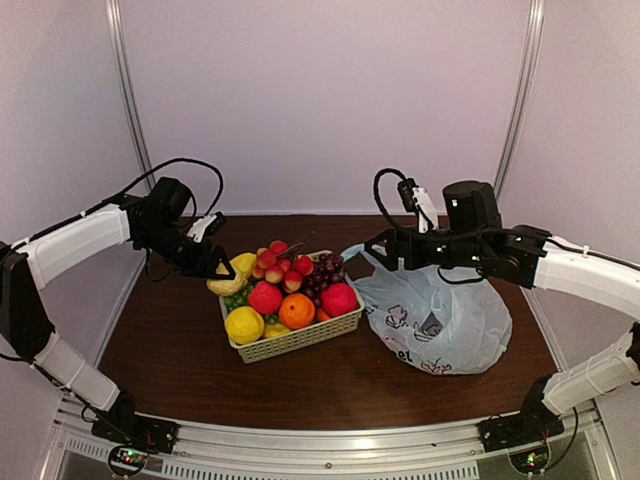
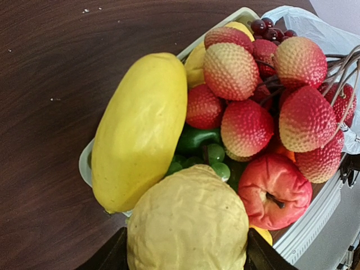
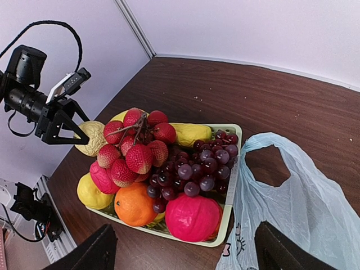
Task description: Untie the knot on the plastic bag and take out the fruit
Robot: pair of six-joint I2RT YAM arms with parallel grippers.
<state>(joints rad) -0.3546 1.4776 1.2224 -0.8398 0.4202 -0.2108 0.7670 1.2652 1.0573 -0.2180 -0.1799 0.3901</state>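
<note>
— The left gripper [image 1: 219,270], what has it?
— A lumpy lemon [image 2: 188,225], clamped between wide-set fingers [image 2: 109,259], just over the left corner of the basket [image 1: 300,345]; the other fruit [image 1: 295,290] is heaped inside.
— And the right gripper [image 1: 380,250]?
— Wide open, nothing in it; it hangs above the bag [image 1: 450,320], which lies on the table [image 1: 170,350] against the basket's right side, one handle [image 3: 250,142] a loose loop.

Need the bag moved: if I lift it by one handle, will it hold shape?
Probably floppy: the plastic bag is thin, crumpled film slumped on the table. Likely light, so a push may just slide it. Its handle loop would probably stretch.
</note>
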